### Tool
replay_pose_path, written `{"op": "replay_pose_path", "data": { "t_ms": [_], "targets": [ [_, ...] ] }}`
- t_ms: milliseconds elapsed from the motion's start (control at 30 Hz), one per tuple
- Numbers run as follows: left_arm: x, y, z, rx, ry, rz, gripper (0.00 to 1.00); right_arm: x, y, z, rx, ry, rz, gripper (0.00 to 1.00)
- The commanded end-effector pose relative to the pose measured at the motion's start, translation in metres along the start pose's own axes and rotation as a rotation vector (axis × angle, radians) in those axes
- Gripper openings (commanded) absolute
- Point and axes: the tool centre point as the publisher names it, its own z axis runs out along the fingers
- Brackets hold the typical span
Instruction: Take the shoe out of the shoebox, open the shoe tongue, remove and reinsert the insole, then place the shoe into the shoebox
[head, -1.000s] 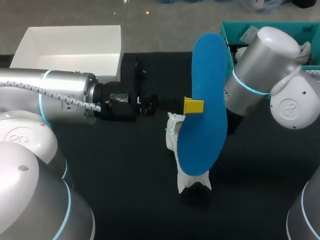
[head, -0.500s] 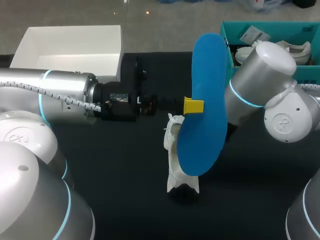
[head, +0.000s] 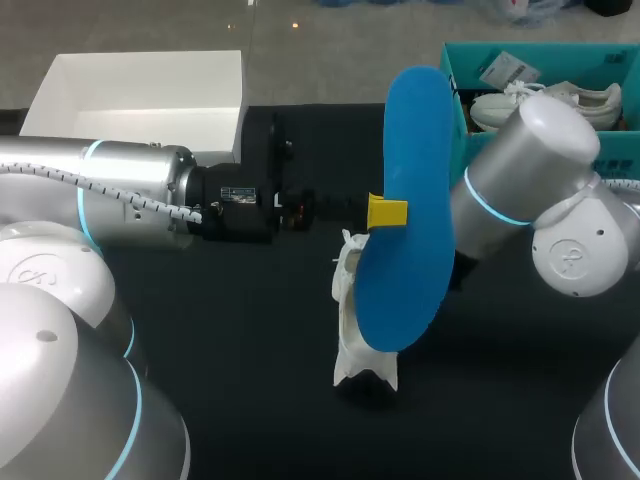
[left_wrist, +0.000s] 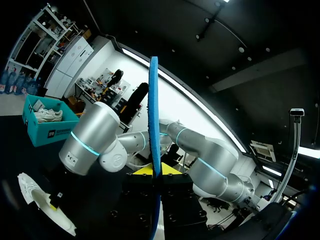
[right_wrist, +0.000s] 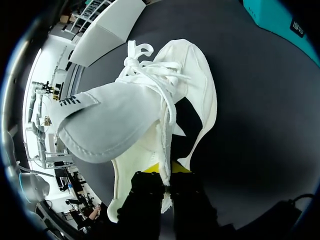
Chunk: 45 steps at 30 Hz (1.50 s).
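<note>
Black counter carries the work. A white box stands open at its far left corner with nothing showing inside. A teal bin at the far right corner holds another pale shoe and is the shoebox.

Progress, judged from how things lie: the shoe is out of the box, the tongue is opened and the insole is removed. Reinserting the insole and returning the shoe to the box are not yet done (roughly the halfway mark).

Blue insole: held upright above mid-counter, long axis vertical. It appears edge-on in the left wrist view. The left hand pinches it at mid-length, a yellow tip pressed to each face.

White shoe: just beside and below the insole, partly hidden behind it, roughly level. Whether it touches the counter cannot be told. In the right wrist view the shoe is ahead of the fingers, its tongue folded outward.

The right hand is pressed together on the rim of the shoe's opening, beside the laces. In the head view this hand is hidden behind the insole.
</note>
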Motion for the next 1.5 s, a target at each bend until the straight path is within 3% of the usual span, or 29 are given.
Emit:
{"op": "replay_pose_path", "data": {
  "t_ms": [33, 133, 333, 600, 1100, 1233, 1500],
  "targets": [
    [0.007, 0.002, 0.003, 0.009, -0.012, -0.001, 0.00, 0.000, -0.003, -0.010, 0.000, 0.026, 0.033, 1.00],
    [0.007, 0.002, 0.003, 0.009, -0.012, -0.001, 0.00, -0.001, -0.005, -0.028, 0.025, 0.056, 0.105, 1.00],
    [0.007, 0.002, 0.003, 0.009, -0.012, -0.001, 0.00, -0.007, -0.007, -0.065, 0.057, 0.214, 0.184, 1.00],
    [0.007, 0.002, 0.003, 0.009, -0.012, -0.001, 0.00, 0.006, -0.009, -0.103, 0.005, 0.207, 0.089, 1.00],
    [0.007, 0.002, 0.003, 0.009, -0.012, -0.001, 0.00, 0.006, -0.009, -0.103, 0.005, 0.207, 0.089, 1.00],
    [0.007, 0.002, 0.003, 0.009, -0.012, -0.001, 0.00, 0.013, -0.001, -0.124, 0.000, 0.487, 0.193, 1.00],
    [0.007, 0.002, 0.003, 0.009, -0.012, -0.001, 0.00, 0.012, 0.013, -0.164, -0.058, 0.683, 0.254, 1.00]
  ]
}}
